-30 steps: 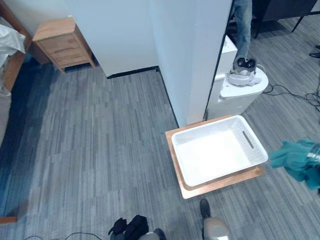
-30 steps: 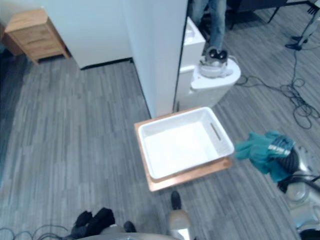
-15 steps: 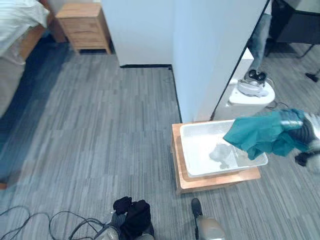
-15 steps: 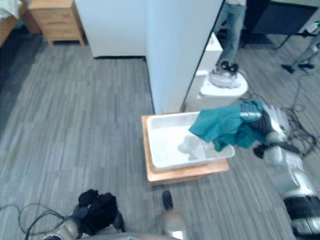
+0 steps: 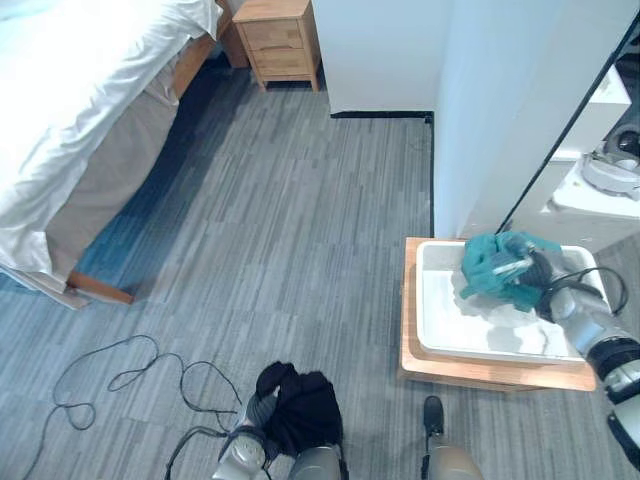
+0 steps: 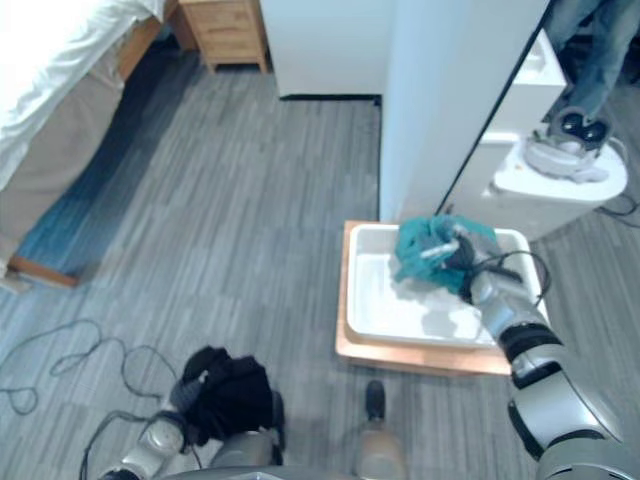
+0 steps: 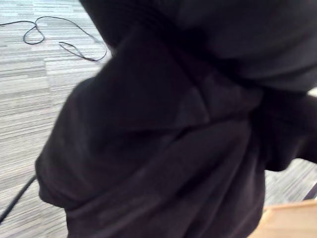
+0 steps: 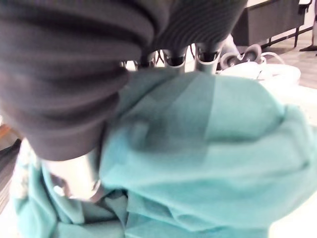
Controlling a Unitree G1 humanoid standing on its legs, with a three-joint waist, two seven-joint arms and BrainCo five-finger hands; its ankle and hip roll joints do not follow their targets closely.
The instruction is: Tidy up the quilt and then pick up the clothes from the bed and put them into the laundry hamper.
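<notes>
The right hand (image 5: 527, 268) has come down over the white laundry hamper (image 5: 500, 343) and now sits low over its far end, fingers curled round the teal garment (image 5: 487, 270); half a second ago that garment hung in the air above the hamper's right rim, and a second ago it was well to the right of the hamper, clear of it. The garment now hangs bunched above the hamper at its far end, with the hand on top of it. In the right wrist view the fingers press into the teal cloth (image 8: 208, 148) and the thumb lies along its side. The hamper rests on a low wooden stand (image 5: 480, 370) beside the white wall (image 5: 500, 110). The whole scene has shifted between pictures, so the camera has turned: the bed with its white quilt (image 5: 70, 90) now shows far to the left of the hamper, with the wooden nightstand (image 5: 283, 35) beyond it. The left hand (image 5: 250, 450) is low, left of the hamper, with a black garment (image 5: 300, 410) bunched over it; its fingers grip the cloth.
</notes>
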